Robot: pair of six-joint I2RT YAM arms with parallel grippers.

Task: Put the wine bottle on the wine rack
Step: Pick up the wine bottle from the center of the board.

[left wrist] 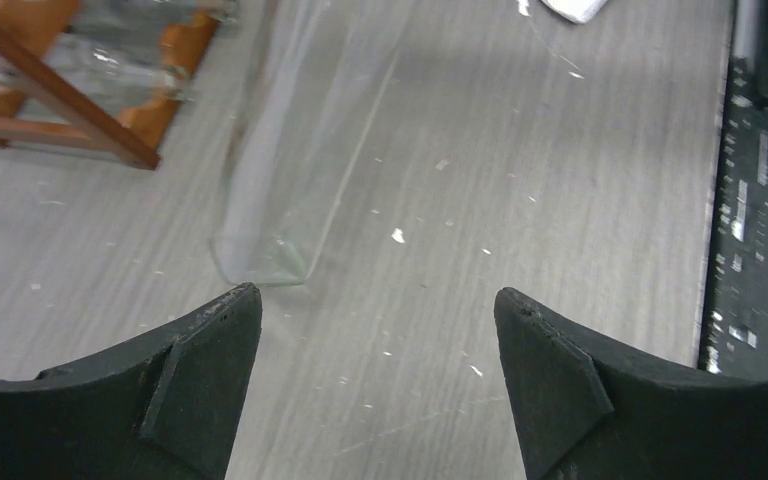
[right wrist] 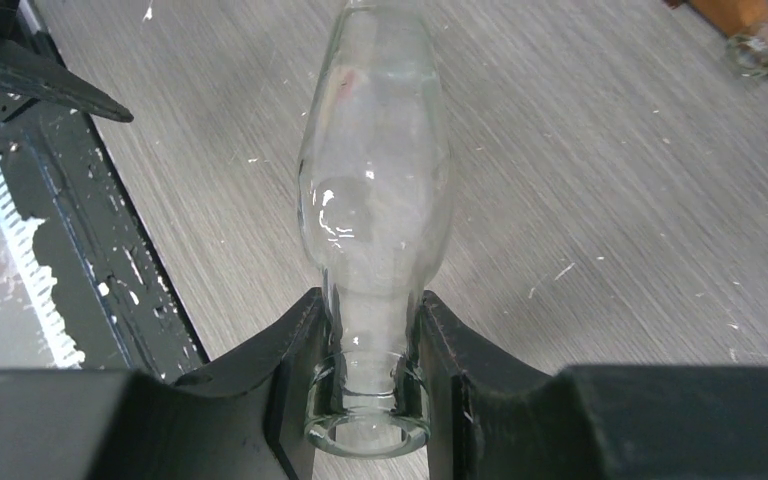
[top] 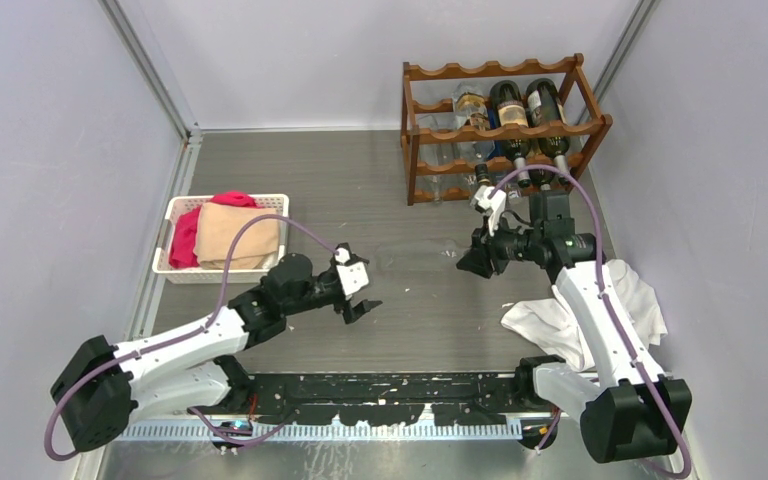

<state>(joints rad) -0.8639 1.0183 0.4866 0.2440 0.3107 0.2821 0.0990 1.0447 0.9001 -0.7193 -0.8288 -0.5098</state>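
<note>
A clear glass wine bottle [right wrist: 375, 190] is gripped by its neck in my right gripper [right wrist: 368, 370], which is shut on it just behind the lip. In the top view the bottle [top: 415, 255] is faint and lies roughly level, pointing left from the right gripper [top: 470, 260], over the table's middle. My left gripper [top: 358, 305] is open and empty, just left of and nearer than the bottle's base [left wrist: 260, 250]. The reddish-brown wine rack [top: 505, 130] stands at the back right and holds several bottles, two of them dark [top: 510, 105].
A white basket [top: 165, 265] with red and tan cloths sits at the left. A white cloth [top: 560, 320] lies beside the right arm's base. A rack foot [left wrist: 50, 90] shows in the left wrist view. Grey walls enclose the table.
</note>
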